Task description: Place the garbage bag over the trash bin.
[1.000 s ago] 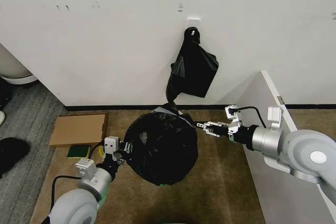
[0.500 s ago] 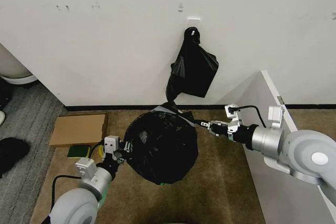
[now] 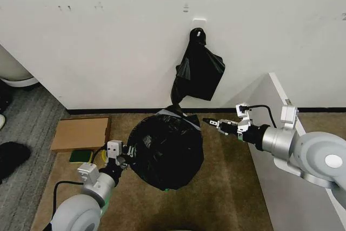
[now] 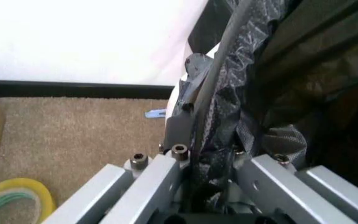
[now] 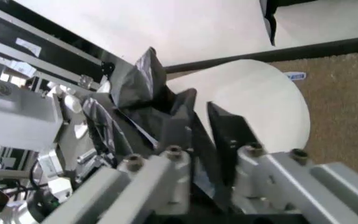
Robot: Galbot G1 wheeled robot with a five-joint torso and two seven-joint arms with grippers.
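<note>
The garbage bag is a glossy, crinkled black mass draped over the trash bin on the carpet. The bin's cream-white wall shows in the right wrist view. My left gripper is low at the bag's left side. It is shut on a fold of the plastic beside the bin's rim. My right gripper is at the bag's upper right edge, just off the bin. Its nearly closed fingers are empty.
A smaller black bag bundle hangs from a wall hook behind the bin. A flat cardboard box and a yellow tape roll lie on the carpet to the left. A white panel stands close on the right.
My right gripper has drawn back to the right and slightly up from the bin's rim. The left gripper and the bag's body have stayed put.
</note>
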